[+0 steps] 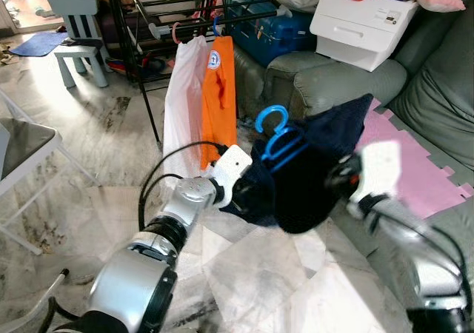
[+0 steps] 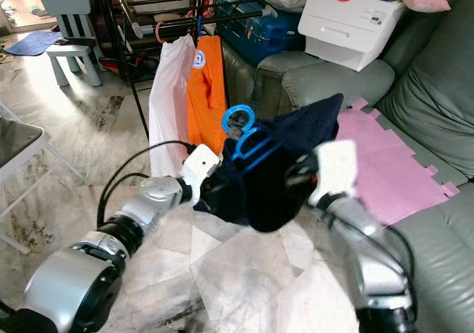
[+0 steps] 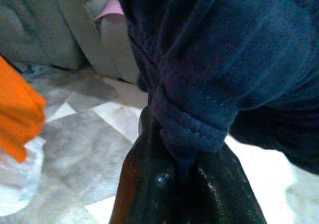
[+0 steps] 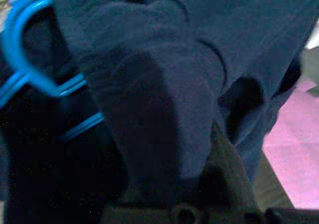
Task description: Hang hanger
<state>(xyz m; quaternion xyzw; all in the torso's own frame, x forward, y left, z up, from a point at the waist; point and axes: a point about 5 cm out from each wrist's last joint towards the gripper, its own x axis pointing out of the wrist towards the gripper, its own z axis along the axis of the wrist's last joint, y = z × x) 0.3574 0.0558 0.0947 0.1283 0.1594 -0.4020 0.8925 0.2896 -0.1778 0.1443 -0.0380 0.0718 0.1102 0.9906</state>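
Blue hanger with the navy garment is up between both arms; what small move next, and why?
Probably carry it up and forward-left toward the black rack. The blue hanger hook points up, free of the rail where the orange shirt hangs. The left pincer is shut on the navy garment; the right pincer's grip is hidden by cloth.

A pale marble floor (image 1: 244, 274) catches bright patches of daylight. A grey sofa (image 1: 437, 103) stands on the right with a pink mat (image 1: 415, 163) on its seat and a white box (image 1: 363, 22) on its arm. A black drying rack (image 1: 148, 7) stands behind, near a small pale blue chair (image 1: 78, 29).
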